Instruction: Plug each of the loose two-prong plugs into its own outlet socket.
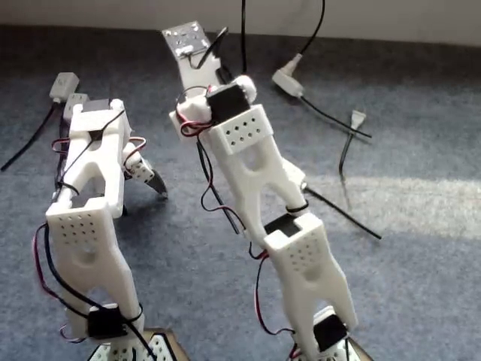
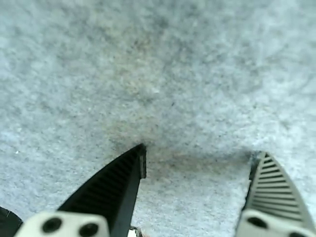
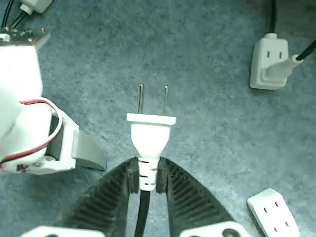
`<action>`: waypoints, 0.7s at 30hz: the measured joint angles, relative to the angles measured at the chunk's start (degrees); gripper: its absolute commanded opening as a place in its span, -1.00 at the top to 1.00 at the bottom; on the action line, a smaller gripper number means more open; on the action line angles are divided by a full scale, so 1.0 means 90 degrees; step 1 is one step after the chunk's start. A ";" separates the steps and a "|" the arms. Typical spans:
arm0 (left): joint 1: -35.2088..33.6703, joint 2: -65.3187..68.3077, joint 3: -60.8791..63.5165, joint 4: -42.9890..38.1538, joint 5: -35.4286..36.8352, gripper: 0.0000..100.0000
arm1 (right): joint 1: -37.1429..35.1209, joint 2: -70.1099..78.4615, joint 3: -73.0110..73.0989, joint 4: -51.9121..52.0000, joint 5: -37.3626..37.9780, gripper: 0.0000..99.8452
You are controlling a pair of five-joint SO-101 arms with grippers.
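High view: L arm (image 1: 90, 173) stands at left of the grey worktop (image 1: 421, 256), its jaws low over the surface. R arm (image 1: 252, 150) is extended from near centre toward the far side. Two far-left socket blocks (image 1: 66, 90), white, lie on black cords. A far-right socket block (image 1: 288, 81), also white w/ black cord, lies right of the R arm. A small plug (image 1: 358, 118) lies loose on a thin black cord, further right.

L wrist view: L jaws wide open, holding nothing. One finger black (image 2: 121, 182), the other pale grey (image 2: 271, 187), bare worktop between.

R wrist view: R jaws closed on neck of white two-prong plug (image 3: 149, 131), w/ its black cord running back between the fingers. Prongs point straight away from the jaws. A plugged socket block (image 3: 266, 44), w/ a white plug already seated, lies well apart from the held plug. An open socket block (image 3: 274, 215) lies just beside one jaw finger. L arm's wrist w/ red wires sits near the held plug, not touching.
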 measured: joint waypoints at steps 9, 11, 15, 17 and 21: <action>0.0029 0.0000 0.0000 0.0000 0.0000 0.36 | 0.0215 -0.0908 0.2432 0.0000 -0.0020 0.99; 0.0029 0.0000 0.0000 0.0000 0.0000 0.36 | 0.0215 -0.1231 0.2686 0.0000 -0.0020 0.99; 0.0039 0.0000 0.0000 0.0000 0.0000 0.36 | -0.0049 -0.2217 0.3311 0.0000 -0.0020 0.99; 0.0039 0.0000 0.0000 0.0000 0.0000 0.36 | -0.0117 -0.2579 0.3800 0.0000 -0.0020 0.99; 0.0039 0.0000 0.0000 0.0000 0.0000 0.36 | -0.0107 -0.2823 0.5255 -0.0352 -0.0020 0.99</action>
